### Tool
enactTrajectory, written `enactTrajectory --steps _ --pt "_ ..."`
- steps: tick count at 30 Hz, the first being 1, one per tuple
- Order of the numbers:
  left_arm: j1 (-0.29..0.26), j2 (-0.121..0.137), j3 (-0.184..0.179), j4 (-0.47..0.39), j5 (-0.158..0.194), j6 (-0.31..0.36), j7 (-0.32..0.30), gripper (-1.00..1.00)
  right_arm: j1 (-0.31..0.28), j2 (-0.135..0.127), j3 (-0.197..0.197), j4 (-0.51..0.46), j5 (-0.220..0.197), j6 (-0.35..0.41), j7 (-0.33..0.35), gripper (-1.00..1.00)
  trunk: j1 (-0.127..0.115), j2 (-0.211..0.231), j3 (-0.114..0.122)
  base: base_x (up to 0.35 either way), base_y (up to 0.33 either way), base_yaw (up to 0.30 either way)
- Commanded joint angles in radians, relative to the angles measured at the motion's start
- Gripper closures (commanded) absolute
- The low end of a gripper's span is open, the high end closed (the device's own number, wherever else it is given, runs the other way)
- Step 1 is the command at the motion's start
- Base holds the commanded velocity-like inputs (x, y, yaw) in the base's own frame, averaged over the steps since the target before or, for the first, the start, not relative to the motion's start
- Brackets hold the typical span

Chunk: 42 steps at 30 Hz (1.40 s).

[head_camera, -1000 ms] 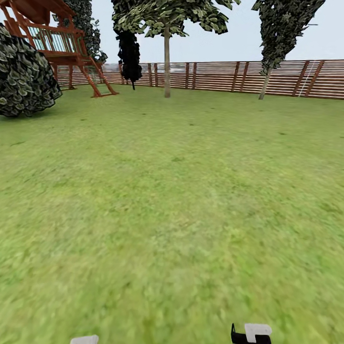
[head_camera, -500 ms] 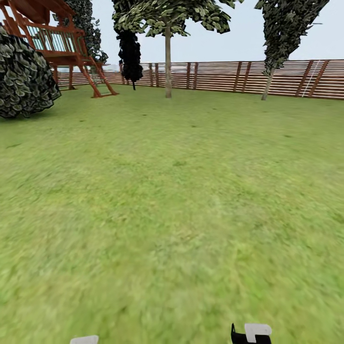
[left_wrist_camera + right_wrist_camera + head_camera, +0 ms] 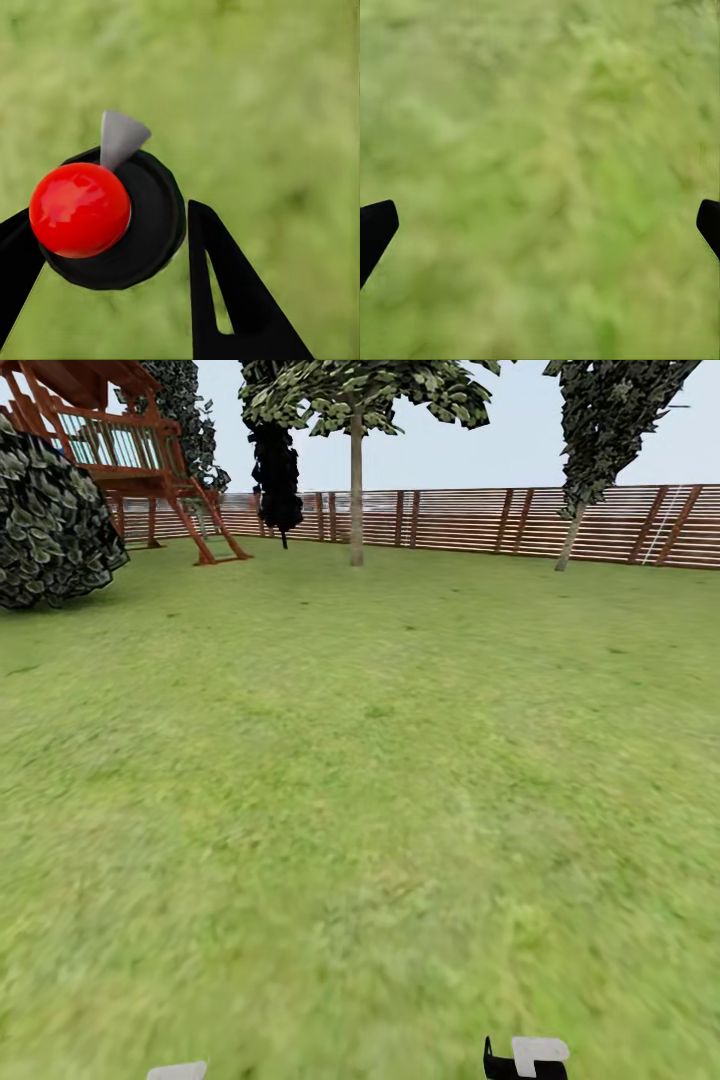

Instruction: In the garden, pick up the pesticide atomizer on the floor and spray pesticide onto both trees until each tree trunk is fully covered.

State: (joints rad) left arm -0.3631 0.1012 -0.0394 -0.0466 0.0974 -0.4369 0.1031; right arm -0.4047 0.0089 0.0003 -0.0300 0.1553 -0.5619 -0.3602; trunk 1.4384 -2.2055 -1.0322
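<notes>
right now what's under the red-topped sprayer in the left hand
Blurred green grass lawn lies beneath the black round atomizer with the red ball top, held between the left hand's black fingers. The patch directly below its body is covered.

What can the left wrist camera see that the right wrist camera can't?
The left wrist view alone has the left hand closed around the pesticide atomizer: a black round body with a shiny red cap and a small grey nozzle.

The right wrist view alone has the right hand with its two black fingertips far apart and nothing between them.

Both views look down on blurry green grass, with black fingers at the edges.
</notes>
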Motion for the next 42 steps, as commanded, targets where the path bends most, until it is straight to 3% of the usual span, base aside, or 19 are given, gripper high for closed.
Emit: enactTrajectory --steps 1,42 --pt "0.000 0.000 -0.005 0.001 0.010 -0.003 0.000 1.00 -0.001 0.000 0.000 0.001 0.010 0.001 -0.010 -1.00 0.000 0.000 -0.001 0.338 0.000 0.000" --pt "0.000 0.000 -0.005 0.001 0.010 -0.003 0.000 1.00 0.000 0.000 0.000 0.001 0.010 0.001 -0.010 -1.00 0.000 0.000 -0.001 0.338 0.000 0.016"
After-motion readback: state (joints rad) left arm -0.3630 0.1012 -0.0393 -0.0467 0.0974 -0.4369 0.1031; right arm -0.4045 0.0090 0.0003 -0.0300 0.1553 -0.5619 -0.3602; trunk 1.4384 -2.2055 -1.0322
